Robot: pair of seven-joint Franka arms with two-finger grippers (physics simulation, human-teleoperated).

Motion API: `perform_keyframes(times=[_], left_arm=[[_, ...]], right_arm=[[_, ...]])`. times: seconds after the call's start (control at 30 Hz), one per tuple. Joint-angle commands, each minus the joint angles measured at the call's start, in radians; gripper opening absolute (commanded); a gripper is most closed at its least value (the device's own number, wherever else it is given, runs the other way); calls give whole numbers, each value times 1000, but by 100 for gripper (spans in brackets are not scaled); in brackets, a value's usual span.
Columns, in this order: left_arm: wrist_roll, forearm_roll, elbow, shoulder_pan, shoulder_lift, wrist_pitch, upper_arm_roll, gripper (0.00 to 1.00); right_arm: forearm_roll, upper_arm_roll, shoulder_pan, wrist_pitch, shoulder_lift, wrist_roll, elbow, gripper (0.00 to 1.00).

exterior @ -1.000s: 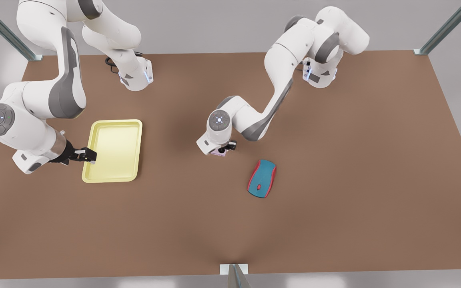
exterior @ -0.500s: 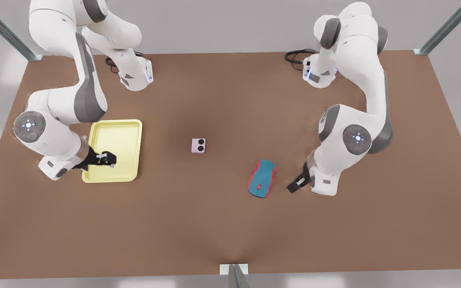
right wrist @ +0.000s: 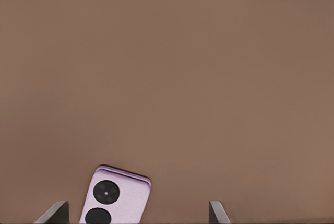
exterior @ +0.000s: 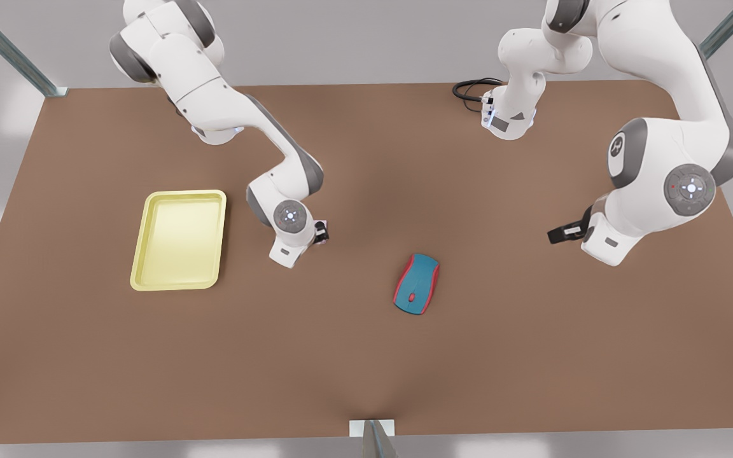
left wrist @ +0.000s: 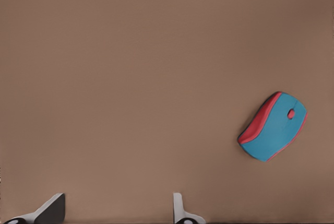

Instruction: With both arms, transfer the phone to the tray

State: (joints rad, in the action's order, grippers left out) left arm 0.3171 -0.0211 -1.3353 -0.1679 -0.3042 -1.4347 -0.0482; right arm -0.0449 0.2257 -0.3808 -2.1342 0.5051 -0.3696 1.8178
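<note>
Writing: I can read none.
Worktop (exterior: 366, 356): plain brown.
Right gripper (exterior: 321, 233): spread over my phone (right wrist: 116, 196), right of tray (exterior: 179, 240).
Left gripper (exterior: 557, 233): spread, far right.

Phone (exterior: 322, 224) mostly hidden under right gripper (exterior: 322, 233); its lower end cut off in right wrist view.

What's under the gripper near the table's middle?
The phone lies flat on the table between the right gripper's spread fingers, lenses up. In the front view the arm covers most of it. The tray holds nothing.
</note>
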Motion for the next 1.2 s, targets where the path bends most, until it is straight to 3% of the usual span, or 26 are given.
perform_keyframes(times=[0.0,0.47,1.17], left_arm=[[-444,-3,1,1,-3,22,1,100],[-444,-2,2,1,-35,-36,28,100],[-444,-13,2,1,-55,-50,30,100]], right_arm=[[102,3,19,-288,0,-246,58,100],[97,52,20,-414,-68,-152,285,100],[57,41,-26,-312,33,-239,247,100]])
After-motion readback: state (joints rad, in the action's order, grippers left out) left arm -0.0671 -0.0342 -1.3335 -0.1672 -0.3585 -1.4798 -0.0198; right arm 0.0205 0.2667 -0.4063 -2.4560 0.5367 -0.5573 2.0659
